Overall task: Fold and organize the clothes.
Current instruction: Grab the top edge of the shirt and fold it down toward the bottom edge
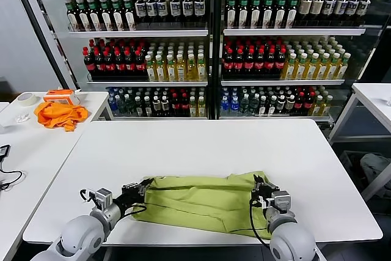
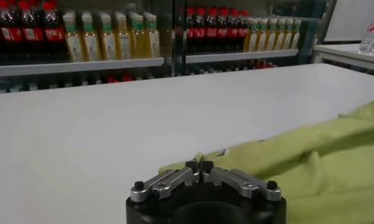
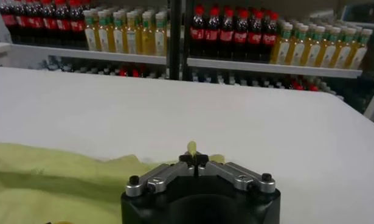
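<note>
The T-shirt (image 1: 204, 203) is spread along the near edge of the white table (image 1: 201, 145), its long axis running left to right, and it is pinched at both ends. At the left end, the left gripper (image 1: 142, 189) is closed tight on the fabric's left corner; in the left wrist view its fingertips (image 2: 199, 165) are seen pressed together with lime cloth (image 2: 308, 164) caught between them and trailing off to the right. At the right end, the right gripper (image 1: 259, 189) is likewise shut on the shirt's right corner, a small tuft of fabric (image 3: 192, 147) being visible just beyond the closed tips in the right wrist view. Each arm is thus at its own end, neither nearer than the other, and the cloth is held between them with some slack and creasing in the middle.

The far half of the table lies open beyond the garment, so a fold carried away from the robot is judged to meet nothing there. Well apart on the far left, on a separate side table (image 1: 24, 145), an orange cloth (image 1: 60, 115) is heaped beside a roll of tape (image 1: 26, 98). Behind, shelves of bottles (image 1: 208, 47) are set against the back wall, well beyond the table.
</note>
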Motion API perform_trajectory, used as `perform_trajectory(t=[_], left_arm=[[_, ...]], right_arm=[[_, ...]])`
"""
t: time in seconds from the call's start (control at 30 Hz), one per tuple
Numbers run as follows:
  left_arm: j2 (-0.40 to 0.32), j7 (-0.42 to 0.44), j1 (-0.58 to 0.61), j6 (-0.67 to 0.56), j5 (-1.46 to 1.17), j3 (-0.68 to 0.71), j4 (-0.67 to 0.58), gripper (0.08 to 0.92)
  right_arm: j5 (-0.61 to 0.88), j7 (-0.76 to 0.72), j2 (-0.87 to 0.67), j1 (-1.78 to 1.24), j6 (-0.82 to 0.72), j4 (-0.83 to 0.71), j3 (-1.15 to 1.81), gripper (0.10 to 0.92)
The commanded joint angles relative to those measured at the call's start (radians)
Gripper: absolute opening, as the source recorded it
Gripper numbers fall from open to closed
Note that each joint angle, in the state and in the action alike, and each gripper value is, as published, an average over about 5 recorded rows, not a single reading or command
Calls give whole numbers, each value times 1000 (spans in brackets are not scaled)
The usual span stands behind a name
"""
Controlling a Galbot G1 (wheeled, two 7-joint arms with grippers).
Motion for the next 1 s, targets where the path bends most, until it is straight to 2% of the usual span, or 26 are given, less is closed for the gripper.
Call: perform_trajectory(t=[0.03,0.53,1.0], left_arm=[[3,0,23,-3,-2,-4,-14,81],[9,0,34,4,-18,-20,-39,81],[11,1,74,19,-44,-71,-53,81]], right_arm=[[-14,-1,-5,-41,-1,29,7,109],[-17,-5,-9,-99,-4,85,13,109],[-43,-7,-4,-97,-19,63,11,109]])
